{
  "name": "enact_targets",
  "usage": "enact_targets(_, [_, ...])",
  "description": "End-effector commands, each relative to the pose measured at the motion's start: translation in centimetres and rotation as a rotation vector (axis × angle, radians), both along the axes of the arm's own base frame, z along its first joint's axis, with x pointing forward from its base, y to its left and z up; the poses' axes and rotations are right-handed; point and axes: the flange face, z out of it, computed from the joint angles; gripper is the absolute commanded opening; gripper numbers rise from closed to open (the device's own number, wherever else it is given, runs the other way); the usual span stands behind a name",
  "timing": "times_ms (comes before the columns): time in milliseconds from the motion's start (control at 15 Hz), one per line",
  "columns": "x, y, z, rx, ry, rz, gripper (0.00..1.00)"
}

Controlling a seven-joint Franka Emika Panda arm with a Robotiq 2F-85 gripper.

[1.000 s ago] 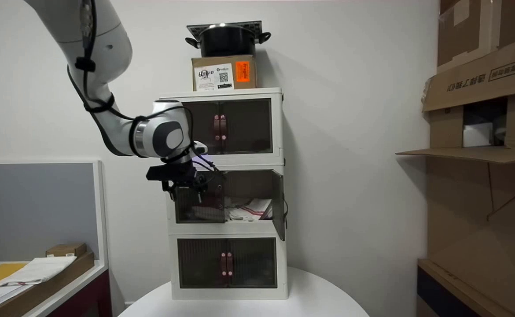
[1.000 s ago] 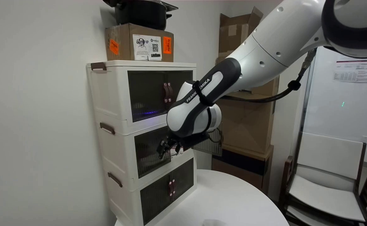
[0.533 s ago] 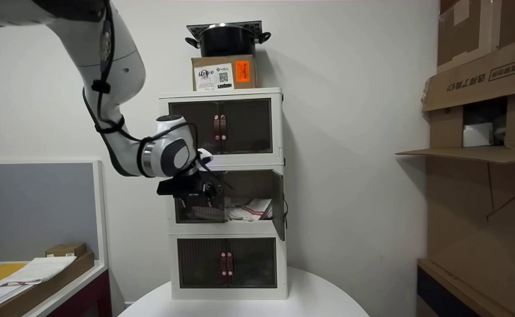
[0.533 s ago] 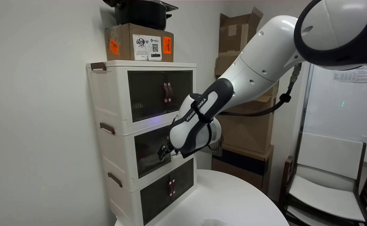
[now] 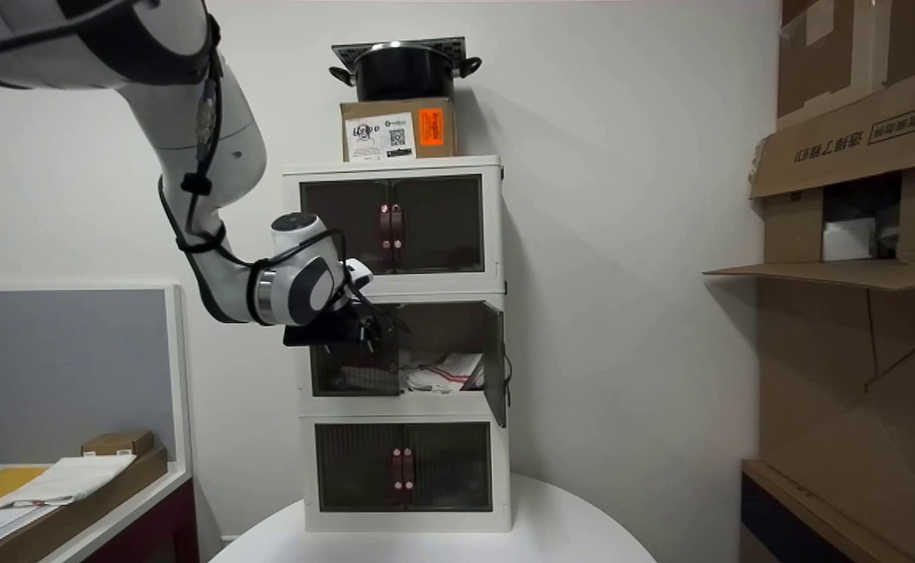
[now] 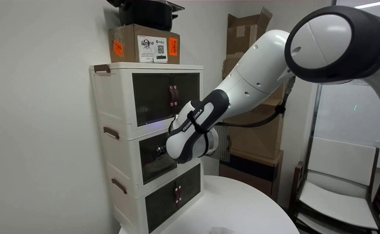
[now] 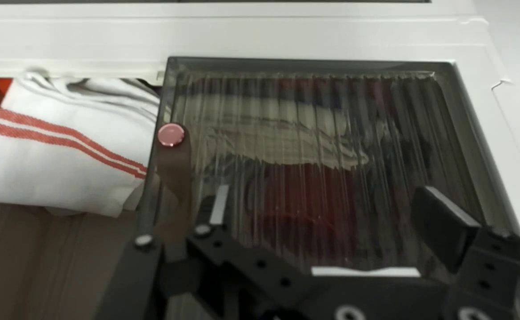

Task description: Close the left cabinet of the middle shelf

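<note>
The left cabinet door point(image 5: 360, 379) is a dark ribbed panel on the white-framed middle shelf point(image 5: 442, 404). It looks flush, or nearly flush, with the frame in both exterior views point(image 6: 159, 172). In the wrist view, which stands upside down, this door point(image 7: 313, 133) fills the middle, with its brown handle and pink knob point(image 7: 171, 134) at its left edge. My gripper point(image 5: 348, 346) is in front of the door, fingers apart and empty point(image 7: 322, 191). It also shows close to the panel in an exterior view point(image 6: 158, 152). I cannot tell whether it touches.
The middle shelf's right door point(image 5: 495, 363) stands swung outward point(image 6: 221, 143). A white cloth with red stripes point(image 5: 446, 371) lies inside the open half point(image 7: 73, 142). Shut doors are above point(image 5: 434, 227) and below point(image 5: 450, 469). The tower stands on a round white table point(image 5: 567, 524).
My gripper has stayed at about the same height and moved closer to the panel. The doors have not visibly moved.
</note>
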Motion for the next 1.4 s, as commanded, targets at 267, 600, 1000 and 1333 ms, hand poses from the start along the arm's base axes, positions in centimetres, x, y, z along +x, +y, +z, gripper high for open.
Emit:
enact_targets(267, [3.0,0.0,-0.3,-0.028,-0.081,-0.007,1.0])
enact_targets(600, [2.7,0.4,0.1,-0.035,-0.076,-0.01,1.0])
enact_targets(1000, [-1.9,0.0,1.0,-0.014,0.128,0.0,1.0])
enact_targets(1333, [-8.3,-2.7,3.2,-0.074,0.307,-0.118,1.0])
